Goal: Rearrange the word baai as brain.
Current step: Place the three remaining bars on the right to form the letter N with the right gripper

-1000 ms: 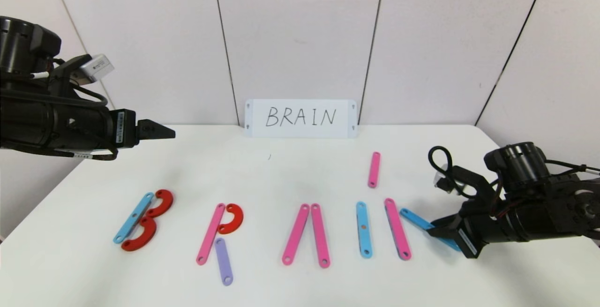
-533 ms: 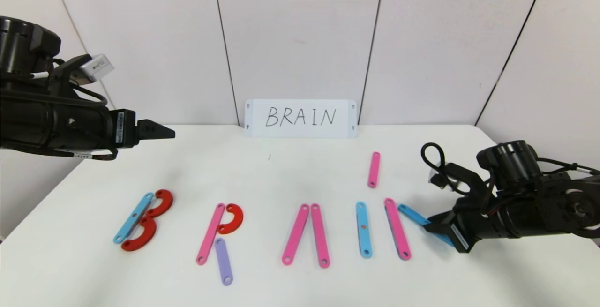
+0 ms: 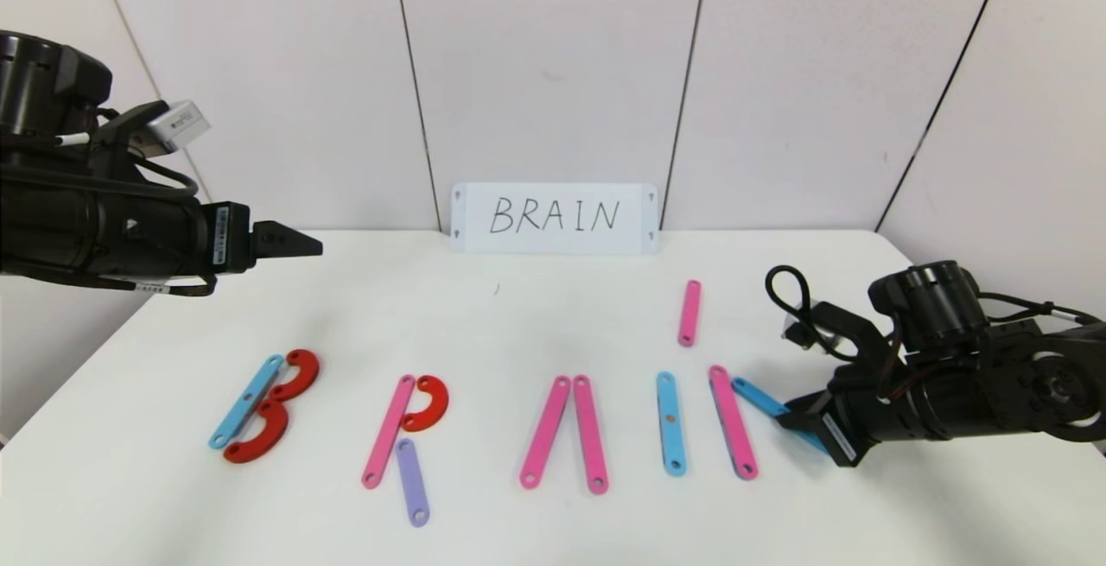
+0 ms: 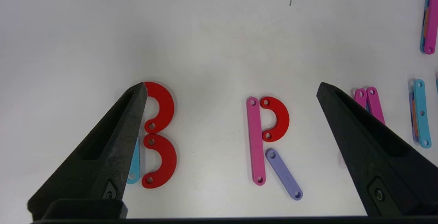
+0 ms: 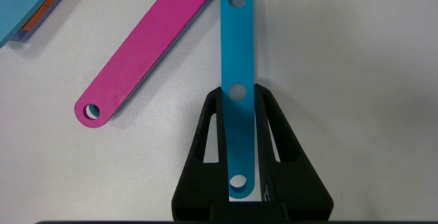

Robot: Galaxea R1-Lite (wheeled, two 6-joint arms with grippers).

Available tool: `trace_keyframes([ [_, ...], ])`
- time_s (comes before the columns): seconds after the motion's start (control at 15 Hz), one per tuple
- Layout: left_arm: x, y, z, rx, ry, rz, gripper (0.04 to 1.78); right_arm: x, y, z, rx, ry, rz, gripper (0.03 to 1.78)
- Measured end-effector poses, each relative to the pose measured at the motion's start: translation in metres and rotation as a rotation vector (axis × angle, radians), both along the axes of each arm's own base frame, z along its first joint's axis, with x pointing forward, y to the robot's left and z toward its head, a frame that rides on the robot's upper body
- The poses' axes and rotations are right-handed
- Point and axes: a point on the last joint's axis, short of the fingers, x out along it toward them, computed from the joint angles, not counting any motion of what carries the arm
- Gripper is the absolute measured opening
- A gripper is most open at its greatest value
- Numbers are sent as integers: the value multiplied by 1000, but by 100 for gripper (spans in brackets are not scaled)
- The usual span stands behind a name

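Two hands show in our head view. Our right hand (image 3: 791, 421) sits low at the right end of the counter (image 3: 518, 307), pinching a blue bar (image 3: 753, 397) that slants just beside the pink bar (image 3: 733, 432) at the right end of the row of letters (image 3: 484, 428). Our left hand (image 3: 294, 242) hangs above the counter's far left corner, well apart from the row, its fingers spread. The row runs across the near half of the counter: a blue bar with two red C pieces (image 3: 275, 406) forming B, a pink bar, a red C and a purple bar (image 3: 412, 481) forming R, two pink bars leaning together, then a lone blue bar. A short pink bar (image 3: 689, 313) lies apart behind the row, and a white card (image 3: 555, 218) reading BRAIN stands at the wall.

From our left wrist, the spread fingers (image 4: 102, 155) frame the B and the R (image 4: 270, 142) on the counter below, touching neither.

From our right wrist, both fingers (image 5: 205, 155) press the edges of the blue bar (image 5: 237, 63) near its middle hole; the bar is flat with three round holes, and its free end lies close to the pink bar (image 5: 150, 49).
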Motion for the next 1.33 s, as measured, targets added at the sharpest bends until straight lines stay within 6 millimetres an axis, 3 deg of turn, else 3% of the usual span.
trace_keyframes([
  [0.93, 0, 0, 0, -1, -1, 0, 173, 3, 6, -3, -13, 6, -5, 31],
  [1.13, 0, 0, 0, 0, -1, 0, 173, 3, 6, -3, -13, 5, -6, 55],
  [1.33, 0, 0, 0, -1, 0, 0, 173, 4, 5, -2, -36, -3, -23, 104],
])
